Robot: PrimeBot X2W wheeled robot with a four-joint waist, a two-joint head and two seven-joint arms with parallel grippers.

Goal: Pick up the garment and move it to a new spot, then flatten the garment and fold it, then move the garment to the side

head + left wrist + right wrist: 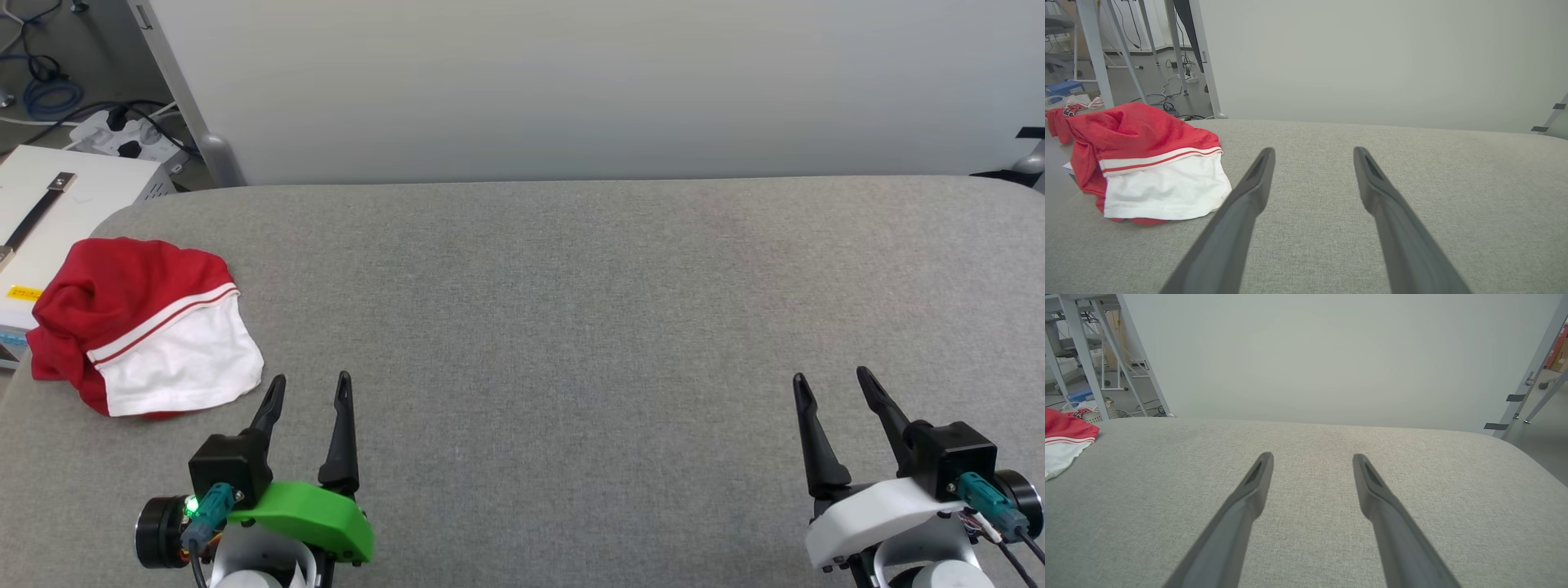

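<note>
Lying crumpled, red garment [122, 310], yellow label [23, 293] beside — illegible

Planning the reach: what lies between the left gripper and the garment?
Just bare grey surface between left gripper and garment, shown in the head and left wrist views.

One garment [139, 322]; one left pincer [312, 376], one right pincer [830, 373]; one grey surface [571, 310].

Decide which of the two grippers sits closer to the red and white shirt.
The left gripper, with the green cover: the shirt lies close beside it, while the white-covered right gripper sits far across the table.
</note>
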